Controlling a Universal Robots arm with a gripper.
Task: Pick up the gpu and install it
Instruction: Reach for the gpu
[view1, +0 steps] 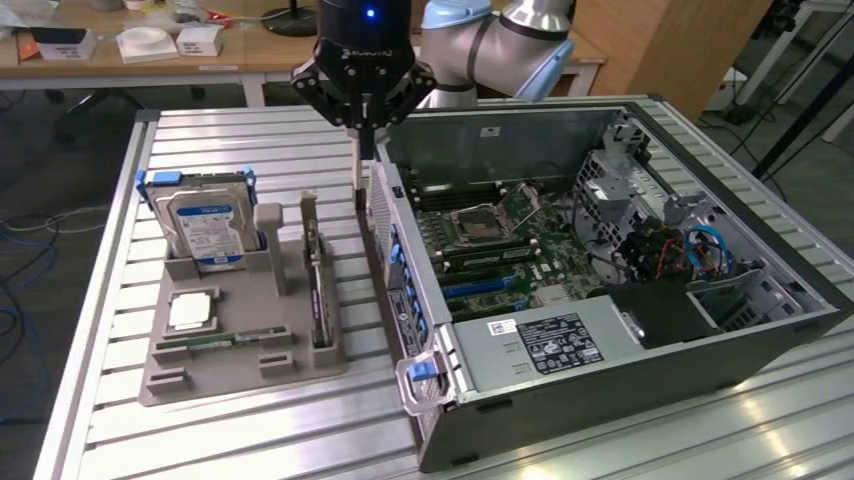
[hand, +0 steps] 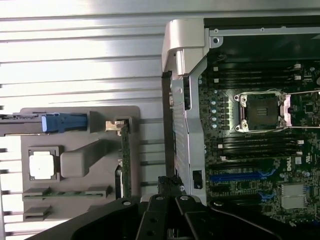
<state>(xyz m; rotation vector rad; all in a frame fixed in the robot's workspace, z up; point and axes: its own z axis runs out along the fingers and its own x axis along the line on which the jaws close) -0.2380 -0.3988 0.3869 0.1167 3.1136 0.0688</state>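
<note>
Seen from the exterior view, an open computer case (view1: 601, 390) lies on the slatted metal counter (view1: 200, 140) with its green motherboard (view1: 521, 250) exposed. Its perforated rear wall stands just beside a grey moulded tray (view1: 220, 370), which sits at the case's 9 o'clock. In the tray, a silver blue-labelled hard drive (view1: 207, 225) stands upright in a blue carrier at the 11 o'clock corner. A square silvery chip (view1: 191, 312) lies flat and a narrow green memory stick (view1: 220, 340) stands on its long edge toward 7 o'clock.

The gpu (view1: 316, 290) stands on edge in the slot along the tray's 3 o'clock side. It is a thin dark card with a pale metal bracket at its far end.

The grey-jointed arm (view1: 494, 40) reaches in from 12 o'clock. It points the black hand (view1: 360, 150) straight down over the narrow gap between tray and case wall, at about 1 o'clock from the gpu and apart from it. The slim fingers are pressed together with nothing gripped between them.
</note>
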